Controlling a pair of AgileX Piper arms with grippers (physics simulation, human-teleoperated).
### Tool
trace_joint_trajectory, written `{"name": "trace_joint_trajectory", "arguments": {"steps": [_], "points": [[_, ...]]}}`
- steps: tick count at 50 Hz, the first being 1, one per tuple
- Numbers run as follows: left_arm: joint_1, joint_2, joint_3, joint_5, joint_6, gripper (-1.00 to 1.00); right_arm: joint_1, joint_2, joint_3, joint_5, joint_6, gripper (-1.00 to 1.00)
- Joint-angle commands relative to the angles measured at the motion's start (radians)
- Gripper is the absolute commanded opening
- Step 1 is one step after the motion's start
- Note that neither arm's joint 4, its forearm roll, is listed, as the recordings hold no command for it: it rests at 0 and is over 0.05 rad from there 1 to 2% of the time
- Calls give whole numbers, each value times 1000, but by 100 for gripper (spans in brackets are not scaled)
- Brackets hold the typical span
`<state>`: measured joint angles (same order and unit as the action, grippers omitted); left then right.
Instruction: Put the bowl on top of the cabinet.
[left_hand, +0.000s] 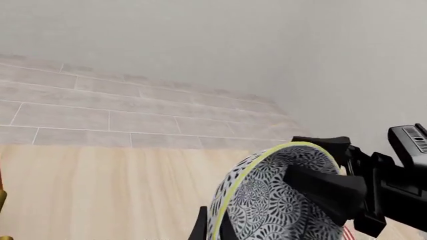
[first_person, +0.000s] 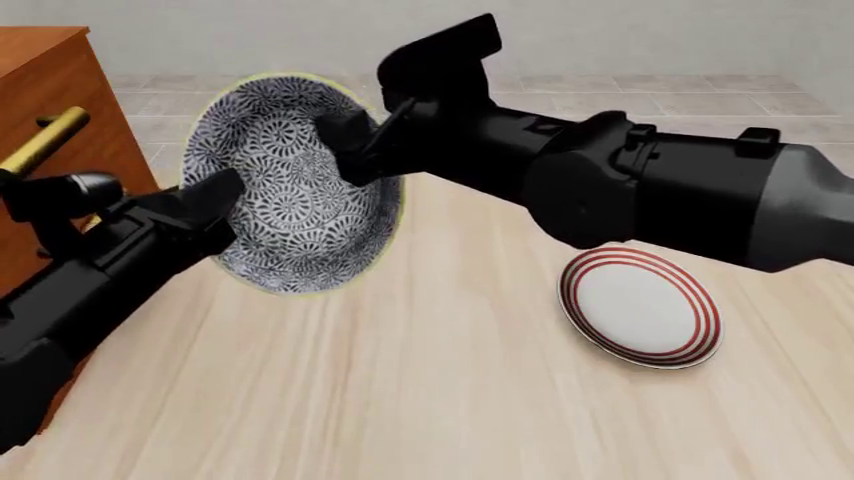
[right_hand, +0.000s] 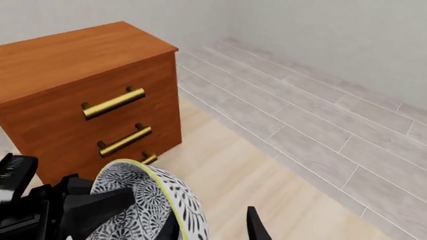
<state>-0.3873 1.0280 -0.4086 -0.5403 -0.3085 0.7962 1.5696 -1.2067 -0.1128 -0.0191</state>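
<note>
The deep round white bowl with dense dark floral pattern and yellow-green rim (first_person: 294, 185) hangs tilted on edge above the pale wooden desk (first_person: 441, 400), clear of its surface. Both claws pinch its rim: the left claw (first_person: 214, 205) at the left edge, the right claw (first_person: 350, 130) at the upper right. The reddish-brown wooden cabinet with brass bar handles (first_person: 54, 110) stands far left, its flat top bare. A flat white plate with red rings (first_person: 641, 307) lies to the right, well apart.

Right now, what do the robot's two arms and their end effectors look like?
Both arms are matte black with rounded, bulky housings. The right arm shows a thick cylindrical forearm with small raised tabs. Each end effector, left and right, ends in dark wedge-shaped fingers. No cables show; a vented panel with small white markings appears in the wrist views.
</note>
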Motion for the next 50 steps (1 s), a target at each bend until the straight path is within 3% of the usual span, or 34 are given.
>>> {"name": "trace_joint_trajectory", "arguments": {"steps": [1, 25, 50], "points": [[-4, -2, -1, -3, -4, -100, 21, -6, -3, -2, 7, 100], [32, 26, -13, -29, -15, -100, 55, -47, 41, 2, 6, 100], [55, 95, -12, -73, -6, -100, 41, -174, 44, 46, -43, 100]]}}
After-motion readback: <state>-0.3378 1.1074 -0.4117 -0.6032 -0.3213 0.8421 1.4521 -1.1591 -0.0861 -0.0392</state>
